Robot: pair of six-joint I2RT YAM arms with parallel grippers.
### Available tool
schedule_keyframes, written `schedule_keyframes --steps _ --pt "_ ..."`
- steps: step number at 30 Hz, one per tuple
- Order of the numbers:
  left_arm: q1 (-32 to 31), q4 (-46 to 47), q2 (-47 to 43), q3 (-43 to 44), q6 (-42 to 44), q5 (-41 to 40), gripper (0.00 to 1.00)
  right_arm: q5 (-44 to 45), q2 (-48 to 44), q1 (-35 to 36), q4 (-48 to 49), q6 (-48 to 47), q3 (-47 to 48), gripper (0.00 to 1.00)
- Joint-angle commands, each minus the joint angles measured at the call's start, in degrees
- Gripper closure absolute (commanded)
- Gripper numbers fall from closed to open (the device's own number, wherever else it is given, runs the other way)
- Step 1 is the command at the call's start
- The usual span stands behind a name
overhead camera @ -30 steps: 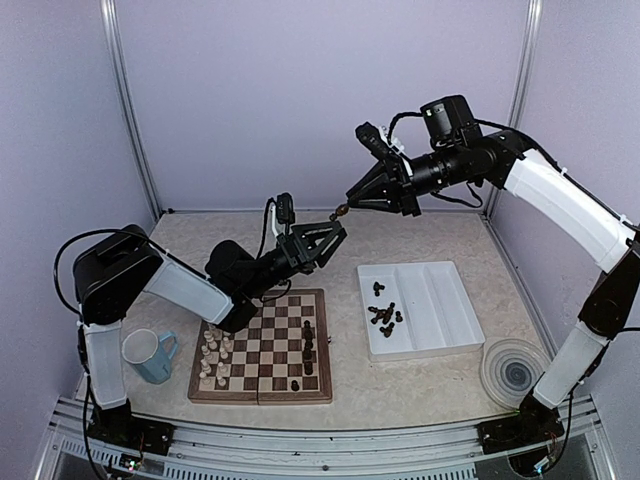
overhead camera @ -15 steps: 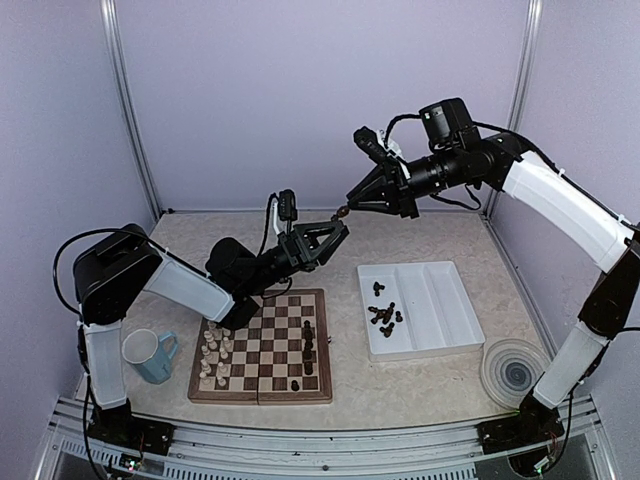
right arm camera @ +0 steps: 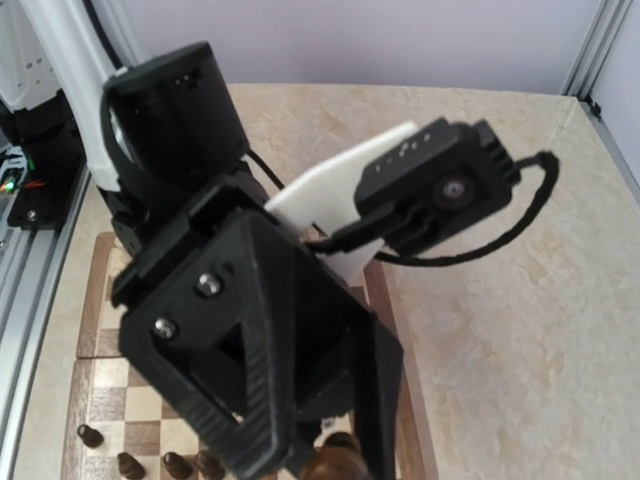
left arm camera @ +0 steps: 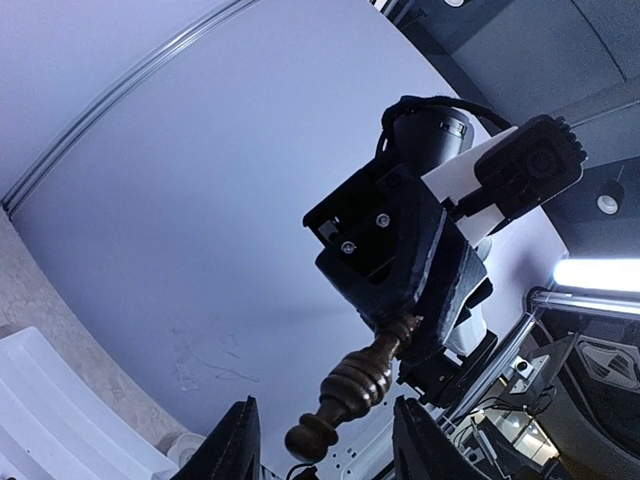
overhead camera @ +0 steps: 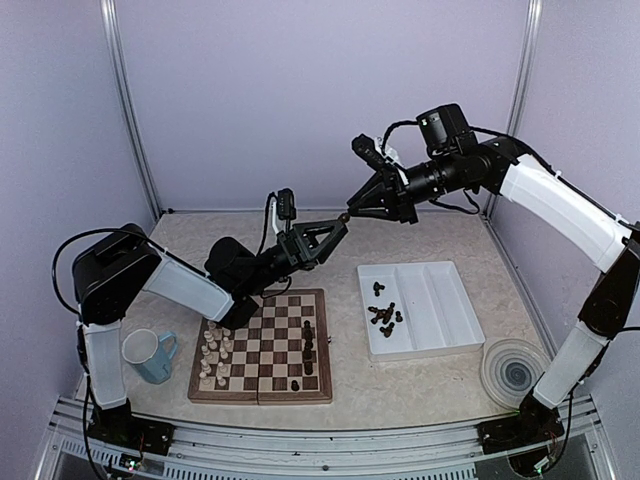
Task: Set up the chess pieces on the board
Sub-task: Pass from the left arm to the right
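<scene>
**A:** Where do things lie?

**B:** The board (overhead camera: 260, 398) sits near left on the table; cream pieces (overhead camera: 212, 355) stand along its left side and a few dark pieces (overhead camera: 307, 345) on its right half. The white tray (overhead camera: 445, 300) lies to the right of it, with loose dark figures (overhead camera: 384, 312) in its left part.

**A:** And the arms?

**B:** They meet in the air over the far side of the table; the right gripper (overhead camera: 348, 212) pinches one dark chess piece (left arm camera: 352, 383) by its lower end, head pointing towards the left gripper (overhead camera: 338, 226). That one's fingers (left arm camera: 235, 450) stand spread either side of the head, apart from it.

**A:** How will the piece handle?

**B:** Light and rigid, I judge; turned wood, polished, so rather slippery. It is hardly fragile, yet it would likely bounce and roll if dropped from that height.

**A:** Where to take it?

**B:** At the narrow waist just below the head, where the pads can seat in the groove; the round bulge would likely slip out of a squeeze. The left grip should be firm before the right lets go.
</scene>
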Motion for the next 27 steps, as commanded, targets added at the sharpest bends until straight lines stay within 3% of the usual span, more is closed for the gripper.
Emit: schedule_keyframes --steps 1,15,27 --pt "0.3 16.2 -2.5 0.2 1.0 0.5 0.56 1.0 -0.6 -0.3 0.5 0.3 -1.2 0.85" --pt "0.3 16.2 -2.4 0.0 0.0 0.6 0.68 4.1 -1.1 -0.3 1.6 -0.1 -2.6 0.86" --pt "0.9 16.2 -2.3 -1.1 -2.3 -0.5 0.85 5.4 -1.4 -0.4 2.2 -0.1 -2.9 0.86"
